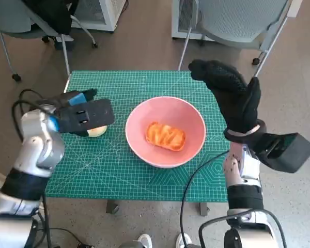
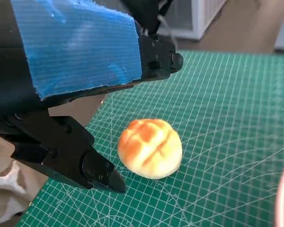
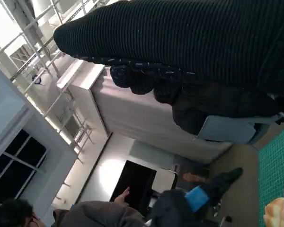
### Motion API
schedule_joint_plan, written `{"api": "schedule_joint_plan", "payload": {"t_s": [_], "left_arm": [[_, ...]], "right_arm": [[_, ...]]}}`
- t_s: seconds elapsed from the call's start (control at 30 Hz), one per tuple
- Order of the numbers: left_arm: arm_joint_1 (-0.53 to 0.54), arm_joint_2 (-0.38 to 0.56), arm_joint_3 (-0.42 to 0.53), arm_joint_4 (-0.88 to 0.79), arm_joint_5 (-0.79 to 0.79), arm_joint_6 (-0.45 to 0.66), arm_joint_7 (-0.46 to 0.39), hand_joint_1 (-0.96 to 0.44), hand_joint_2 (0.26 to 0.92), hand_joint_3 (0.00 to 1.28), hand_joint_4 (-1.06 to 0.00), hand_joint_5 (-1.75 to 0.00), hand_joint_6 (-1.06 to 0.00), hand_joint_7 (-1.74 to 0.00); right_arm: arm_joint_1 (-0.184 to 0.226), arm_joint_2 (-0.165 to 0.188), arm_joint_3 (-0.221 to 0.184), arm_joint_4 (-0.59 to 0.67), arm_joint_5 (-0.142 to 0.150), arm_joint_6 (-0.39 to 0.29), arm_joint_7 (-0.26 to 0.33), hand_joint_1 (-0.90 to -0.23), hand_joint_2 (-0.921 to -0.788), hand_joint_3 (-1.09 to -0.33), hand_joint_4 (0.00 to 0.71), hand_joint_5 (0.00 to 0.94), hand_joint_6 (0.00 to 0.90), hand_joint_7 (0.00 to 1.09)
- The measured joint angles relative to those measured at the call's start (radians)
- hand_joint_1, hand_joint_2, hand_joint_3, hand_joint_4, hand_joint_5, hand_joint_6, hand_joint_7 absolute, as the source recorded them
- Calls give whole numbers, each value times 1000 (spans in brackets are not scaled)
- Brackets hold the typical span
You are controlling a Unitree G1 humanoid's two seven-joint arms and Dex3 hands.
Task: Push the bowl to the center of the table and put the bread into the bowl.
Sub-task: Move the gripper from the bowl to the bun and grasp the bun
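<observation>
Green mat, bun just beside empty, spread left hand, right hand raised, holding nothing

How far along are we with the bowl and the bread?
Not done yet, by the look of it: the pink bowl sits near the middle of the green mat, with a striped bread inside. In hand: nothing is gripped; the left hand hovers over a round bun on the mat, apart from it. The right hand is raised, holding nothing. Left: possibly that bun.
</observation>
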Motion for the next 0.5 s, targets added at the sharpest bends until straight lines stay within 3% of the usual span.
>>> {"api": "schedule_joint_plan", "payload": {"t_s": [0.5], "left_arm": [[-173, -102, -95, 385, 17, -68, 72, -185, 682, 1, 1, 1, -122, -7]], "right_arm": [[0, -11, -2, 0, -2, 0, 0, -690, -921, -845, 71, 0, -1, 268]]}}
